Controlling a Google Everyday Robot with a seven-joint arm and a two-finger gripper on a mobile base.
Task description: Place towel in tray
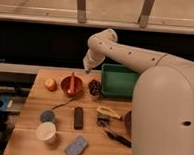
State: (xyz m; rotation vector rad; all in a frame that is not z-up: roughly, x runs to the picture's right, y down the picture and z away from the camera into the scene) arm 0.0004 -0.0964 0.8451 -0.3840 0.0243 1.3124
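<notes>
Tool [87, 69] hangs over back edge of bench [32, 103], up above gap between red bowl [71, 85] and green tray [119, 81]. Whether tool is wide or narrow: cannot tell from here. Towel [75, 147], blue-grey, lies flat at front of bench, just right of white cup [46, 132], well apart from tool and tray. Black bar [78, 117] lies between towel and bowl. Orange [50, 84] sits left of bowl.

Tray open from above, table crowded
The gripper [87, 68] is hovering above the gap between bowl [71, 85] and tray [118, 81]; grapes [94, 87] are filling that gap, just beside the tray's wall.
</notes>
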